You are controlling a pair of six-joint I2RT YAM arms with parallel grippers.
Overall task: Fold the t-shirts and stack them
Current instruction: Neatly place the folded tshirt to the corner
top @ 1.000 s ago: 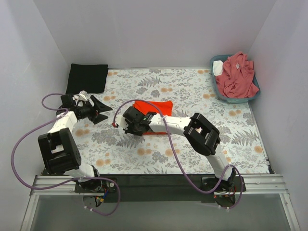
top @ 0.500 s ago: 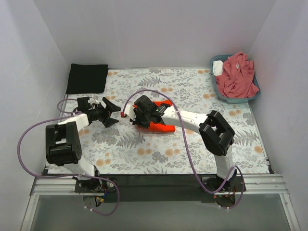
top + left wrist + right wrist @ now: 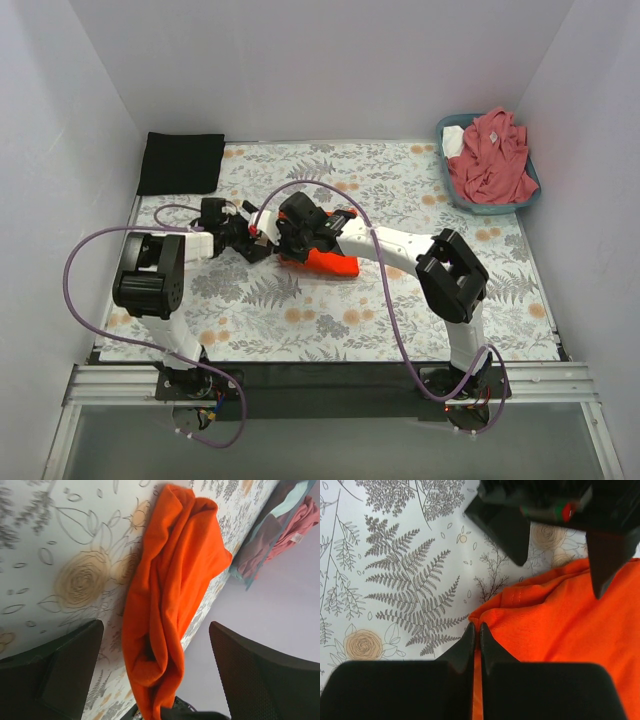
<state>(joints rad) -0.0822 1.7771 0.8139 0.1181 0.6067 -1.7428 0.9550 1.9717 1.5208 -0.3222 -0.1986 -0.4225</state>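
Observation:
The orange-red t-shirt (image 3: pixel 328 262) lies folded in a compact packet mid-table. My right gripper (image 3: pixel 285 250) is shut on its left edge, and the right wrist view shows the closed tips (image 3: pixel 476 630) pinching the orange hem (image 3: pixel 555 625). My left gripper (image 3: pixel 258 245) is open right beside it. In the left wrist view the shirt (image 3: pixel 170 580) lies between the wide-apart jaws (image 3: pixel 156 626), touching neither. A black folded shirt (image 3: pixel 181 162) lies at the back left. A dusty-pink shirt (image 3: pixel 492 155) is heaped in the basket.
The blue-grey basket (image 3: pixel 447 127) stands at the back right corner, also in the left wrist view (image 3: pixel 272 527). The floral table covering (image 3: pixel 400 320) spans the table. Both arms crowd together left of centre, with purple cables looping over them. White walls enclose three sides.
My left gripper has swung right from the table's left side to the shirt's left end. My right gripper has lifted the left edge of the folded shirt.

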